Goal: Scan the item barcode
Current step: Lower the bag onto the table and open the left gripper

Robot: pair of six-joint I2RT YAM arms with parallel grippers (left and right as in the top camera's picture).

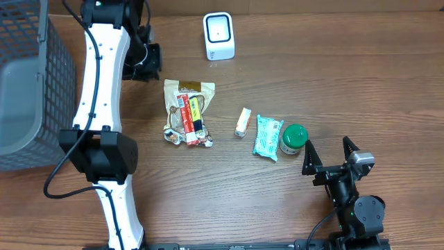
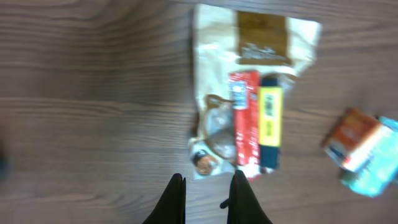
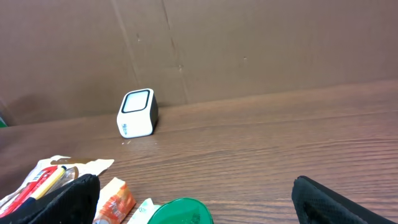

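The table [image 1: 333, 76] has free wood on its right half and along the front edge. At the left edge stands a basket [image 1: 28, 83], close to the left arm. The scanner [image 1: 219, 36] sits near the far edge. The left claw [image 2: 208, 198] is clenched on nothing. The bag [image 2: 249, 93] lies flat just ahead of its tips; they do not touch. The right claw [image 1: 327, 149] is released wide, with the jar [image 1: 294, 138] just beside one finger. The packet [image 1: 268, 137] and box [image 1: 242, 122] lie between jar and bag.

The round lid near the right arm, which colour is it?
The lid is green; overhead view shows best.
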